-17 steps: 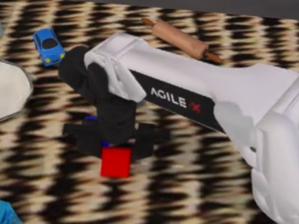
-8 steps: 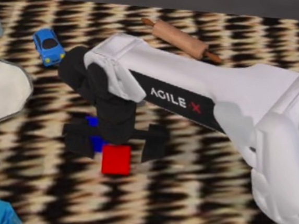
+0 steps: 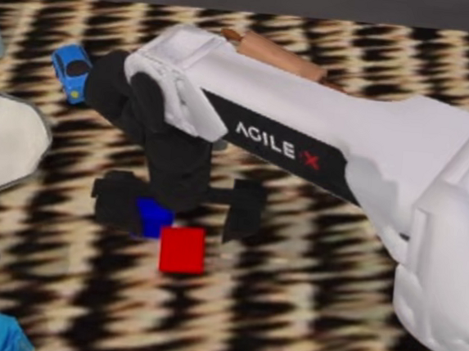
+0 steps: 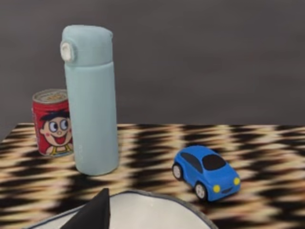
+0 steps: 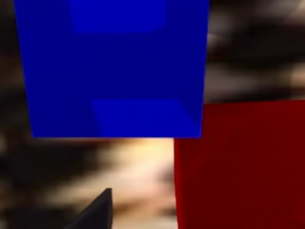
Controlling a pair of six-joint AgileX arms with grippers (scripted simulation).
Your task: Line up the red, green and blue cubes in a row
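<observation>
- Two cubes visible: blue cube (image 3: 154,216) and red cube (image 3: 183,249), mid-table, left of centre. Green one not seen in any view.
- Blue sits just far-left of red; corners look touching or nearly so, can't tell which from top view.
- Right wrist view agrees: blue cube (image 5: 114,67) close up, red cube (image 5: 243,164) right beside it.
- Right gripper (image 3: 178,207) over the blue cube, fingers spread wide, one dark finger (image 3: 117,201) left of blue, the other right of it, clear of red. Not pinching anything.
- Right arm (image 3: 319,142) reaches in from the right across the table, partly covering a rolling pin (image 3: 282,55) at the far edge.
- Left arm parked at the left edge; can't tell its finger state.
- Left wrist view: toy car (image 4: 206,171), flask (image 4: 90,100), can (image 4: 51,122), white bowl rim (image 4: 143,198).
- Toy car (image 3: 70,69) far-left in top view, well apart from the cubes.
</observation>
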